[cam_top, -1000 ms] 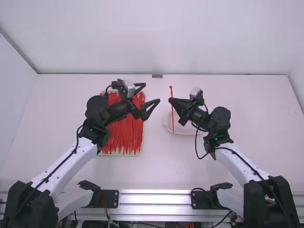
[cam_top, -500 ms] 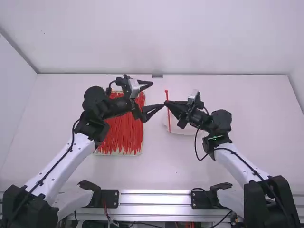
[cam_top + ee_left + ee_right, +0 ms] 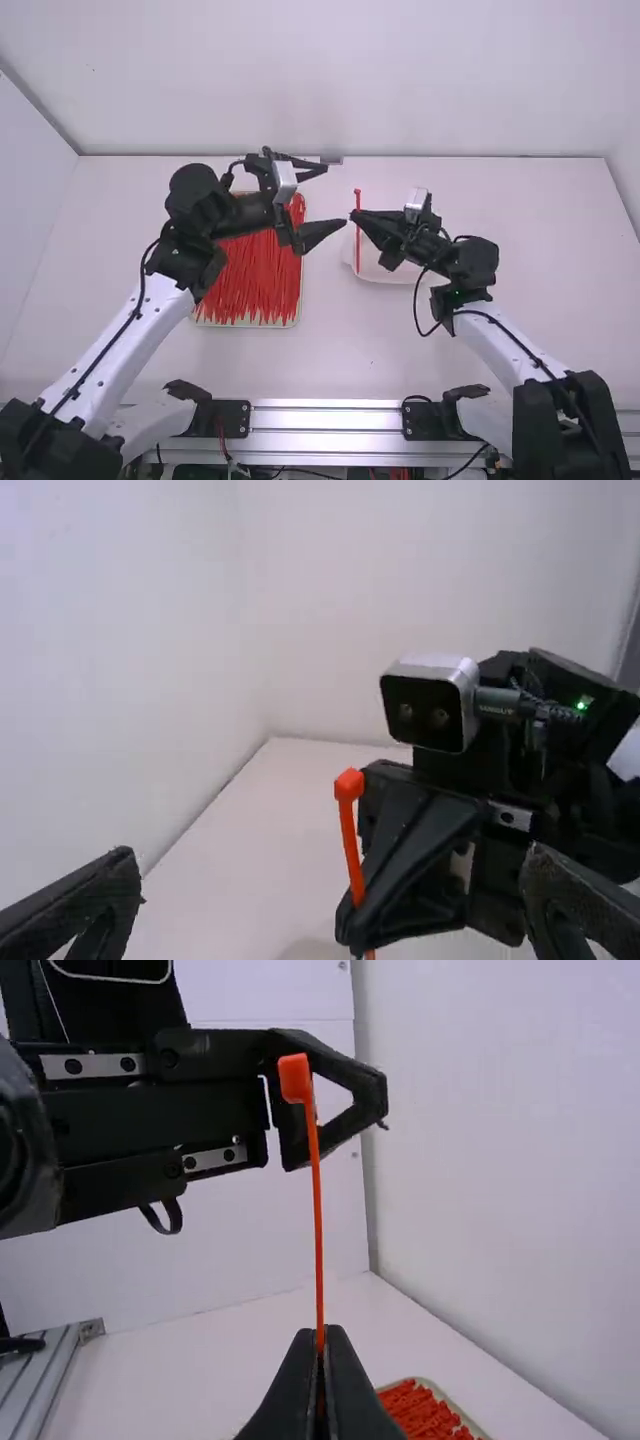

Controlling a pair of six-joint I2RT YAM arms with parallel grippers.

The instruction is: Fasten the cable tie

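Note:
A single red cable tie (image 3: 357, 212) stands upright above the table, head end up, with my right gripper (image 3: 362, 222) shut on its upper part. In the right wrist view the tie (image 3: 316, 1220) rises from the closed fingertips (image 3: 336, 1360) to its square head. My left gripper (image 3: 318, 200) is open and raised, facing the right one, one finger above and one just left of the tie. In the left wrist view the tie (image 3: 349, 830) stands between my own wide-spread fingers (image 3: 85, 910), held by the right gripper (image 3: 362, 920).
A beige tray (image 3: 298, 300) heaped with several red cable ties (image 3: 255, 275) lies under the left arm. A shallow white dish (image 3: 390, 272) sits beneath the right gripper. Bare table stretches to the far left and far right.
The left arm has lifted and swung its open gripper up and closer to the tie. The right gripper has risen slightly with the tie still upright.

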